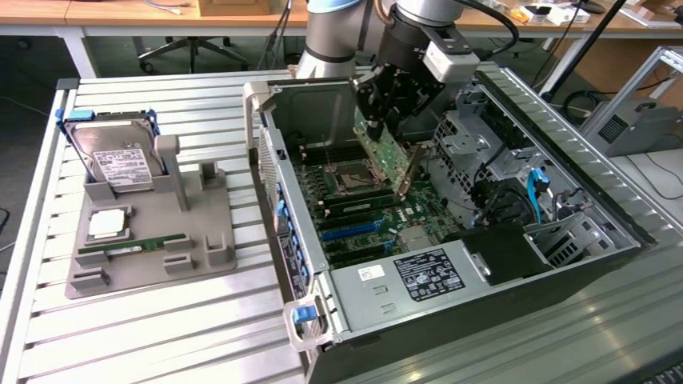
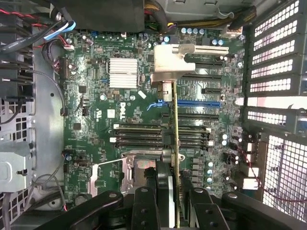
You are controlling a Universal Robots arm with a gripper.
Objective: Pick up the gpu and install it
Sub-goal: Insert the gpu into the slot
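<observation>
Clamping the gpu between its black fingers, the claw holds the card edge-on in the wrist view, a thin strip running away from the camera to a silvery metal bracket at its far end. Beyond it lies the green motherboard, with a ribbed silver heatsink to one side and a blue slot among the row of dark slots that the card crosses. From the exterior view, the claw reaches down into the open computer case with the gpu hanging tilted over the processor socket, its lower corner close to the board; whether it touches cannot be told. The case lies on its side on a slatted metal worktop. Toward the exterior view's left, well apart from the case, a grey holder carries a silver hard drive and a narrow green memory stick. Farthest back, the arm rises behind the case.
</observation>
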